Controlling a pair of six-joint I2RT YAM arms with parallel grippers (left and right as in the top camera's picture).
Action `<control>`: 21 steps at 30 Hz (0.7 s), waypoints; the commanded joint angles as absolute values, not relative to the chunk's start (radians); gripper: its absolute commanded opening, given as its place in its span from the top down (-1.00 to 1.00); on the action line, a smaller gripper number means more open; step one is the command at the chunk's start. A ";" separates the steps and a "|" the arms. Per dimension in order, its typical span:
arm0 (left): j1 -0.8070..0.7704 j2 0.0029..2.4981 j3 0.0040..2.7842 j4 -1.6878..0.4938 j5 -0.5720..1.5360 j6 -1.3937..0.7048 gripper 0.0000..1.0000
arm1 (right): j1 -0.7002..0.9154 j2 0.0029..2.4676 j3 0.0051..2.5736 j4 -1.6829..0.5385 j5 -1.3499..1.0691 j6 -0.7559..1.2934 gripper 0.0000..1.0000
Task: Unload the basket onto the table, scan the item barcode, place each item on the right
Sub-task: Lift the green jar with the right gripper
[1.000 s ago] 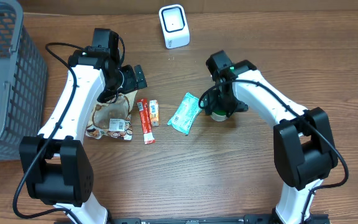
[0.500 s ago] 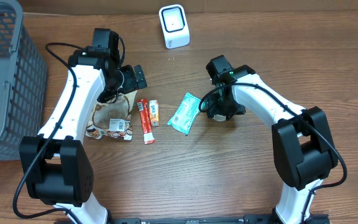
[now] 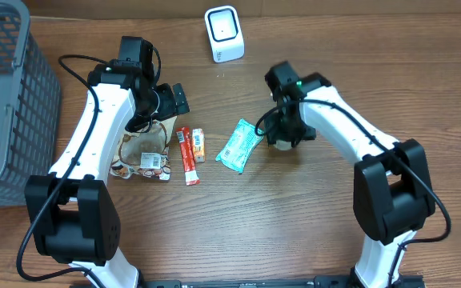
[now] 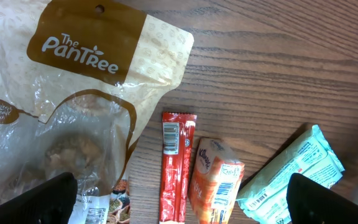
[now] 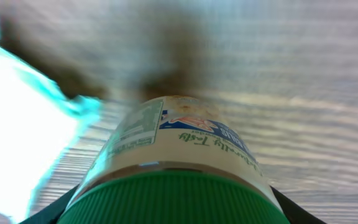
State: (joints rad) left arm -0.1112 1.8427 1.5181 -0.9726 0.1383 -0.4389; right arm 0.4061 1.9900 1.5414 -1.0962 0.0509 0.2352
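- Right gripper: closed over the bottle, one finger on each side of the cap. It is clamped on the cap. Judged to be the pickup step.
- Small white-labelled bottle with green screw cap: lifted off the brown wooden bench, directly under the right gripper. Its printed label faces sideways and will likely need turning toward the reader.
- White box-shaped barcode scanner: well apart from the right gripper, at the far edge of the bench, its window unobstructed.
- Teal plastic packet: flat, just beside the right gripper; it could be nudged on lift.
- Left gripper: spread wide and empty, hovering out of the way.
- Brown-and-cream snack pouch, red stick sachet and orange tissue pack: lying flat below the left gripper, apparently awaiting scanning.
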 commanded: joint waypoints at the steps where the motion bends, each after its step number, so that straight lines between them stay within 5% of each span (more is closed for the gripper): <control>1: -0.112 1.842 1.538 -0.974 0.147 -0.442 -0.99 | 0.405 1.884 1.636 -1.116 -0.026 0.238 0.46; 11: -0.112 1.842 1.538 -0.974 0.146 -0.442 -0.99 | 0.402 1.843 1.643 -1.112 -0.138 0.239 0.54; 15: -0.112 1.842 1.538 -0.974 0.147 -0.442 -0.99 | 0.402 1.843 1.643 -1.111 -0.144 0.238 0.93; 21: -0.112 1.842 1.538 -0.974 0.146 -0.442 -0.99 | 0.402 1.843 1.643 -1.113 -0.161 0.238 0.93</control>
